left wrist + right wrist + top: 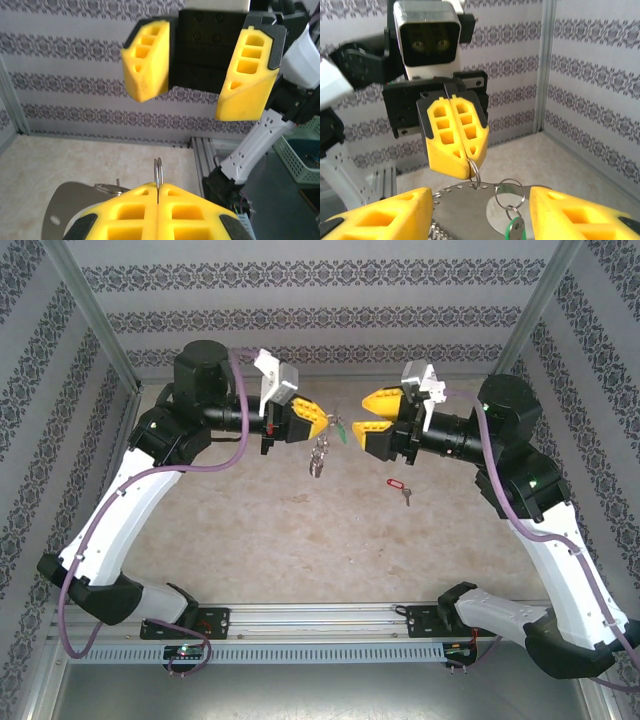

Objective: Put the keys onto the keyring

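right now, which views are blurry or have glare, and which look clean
top external: flat even light, slightly hazy, soft shadows, the keys tiny; left wrist: well lit, left gripper crisp; right wrist: right gripper slightly soft up close, pale sheen on the keyring.

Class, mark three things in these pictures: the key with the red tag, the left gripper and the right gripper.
key with the red tag (394, 482): top view, on the red tag.
left gripper (466, 165): right wrist view, at the shut fingertips.
right gripper (190, 106): left wrist view, midway between the open fingertips.
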Motion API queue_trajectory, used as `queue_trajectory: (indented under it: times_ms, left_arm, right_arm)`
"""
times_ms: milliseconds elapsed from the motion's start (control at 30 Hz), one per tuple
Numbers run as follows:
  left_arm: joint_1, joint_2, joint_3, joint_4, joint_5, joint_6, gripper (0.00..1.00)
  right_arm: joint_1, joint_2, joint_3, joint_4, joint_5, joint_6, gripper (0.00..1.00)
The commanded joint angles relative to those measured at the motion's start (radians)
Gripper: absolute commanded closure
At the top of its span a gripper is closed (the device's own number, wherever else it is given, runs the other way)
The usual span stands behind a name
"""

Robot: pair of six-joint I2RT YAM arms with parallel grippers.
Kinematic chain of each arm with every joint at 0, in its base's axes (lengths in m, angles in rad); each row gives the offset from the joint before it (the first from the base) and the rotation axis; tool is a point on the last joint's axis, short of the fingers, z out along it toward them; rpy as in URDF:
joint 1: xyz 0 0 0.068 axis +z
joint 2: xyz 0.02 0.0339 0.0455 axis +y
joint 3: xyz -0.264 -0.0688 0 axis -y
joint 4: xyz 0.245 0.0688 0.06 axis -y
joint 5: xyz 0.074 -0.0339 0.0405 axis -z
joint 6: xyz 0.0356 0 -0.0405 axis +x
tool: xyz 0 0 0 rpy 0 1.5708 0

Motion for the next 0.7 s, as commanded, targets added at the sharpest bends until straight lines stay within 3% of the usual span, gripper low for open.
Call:
queue_trajectory:
  times_ms: [0, 267, 667]
  left_arm:
    - [-0.026, 0.024, 0.048, -0.188, -0.025, 0.137, 1.00]
    - [-0.057, 0.052, 0.088, -0.249, -0.050, 0.173, 1.00]
    - [-0.080, 0.090, 0.155, -0.354, -0.076, 0.235, 1.00]
  right_arm:
    - [0.004, 0.021, 0.037, -0.154, -0.033, -0.108, 0.46]
    - [0.079, 0.084, 0.108, -0.293, 0.014, -0.239, 0.51]
    - [0.085, 0.098, 0.103, -0.380, 0.020, -0.308, 0.61]
